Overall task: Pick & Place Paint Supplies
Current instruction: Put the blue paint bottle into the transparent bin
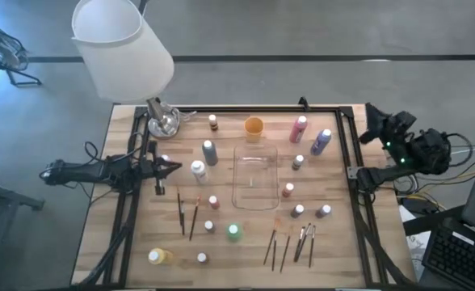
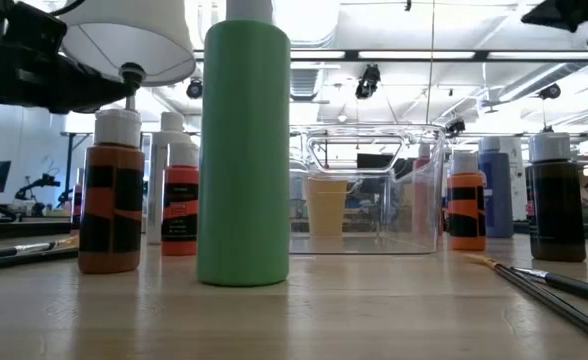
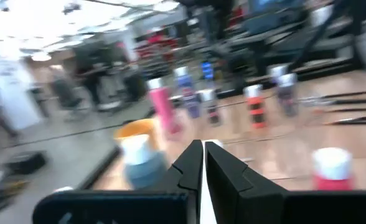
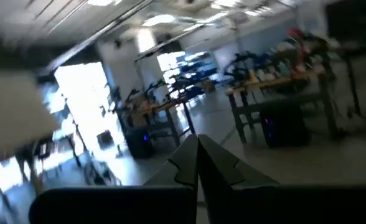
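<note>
High view: my left gripper hangs over the table's left side with its fingers closed together on nothing, tips pointing toward the middle of the table. The nearest of the paint supplies is a white bottle just beside those tips, with a grey bottle a little beyond it. A pair of thin dark brushes lies near, toward the front edge. The clear tray sits mid-table, well apart from my left gripper, and the orange cup stands just behind the tray. A pink bottle and a purple bottle stand at the tray's far right corner; a green bottle stands in front of the tray, and a yellow bottle lies near the front left corner. More brushes lie fanned at the front right.

My right gripper is drawn back off the table's right rear corner, lifted away from every bottle; in my right wrist view its fingers meet at the tips, closed and empty.

In the low view the small bottles carry orange and black bands, as on the one at the left, but I can read no brand or lettering on any of them. A white lampshade hangs over the left rear corner.
</note>
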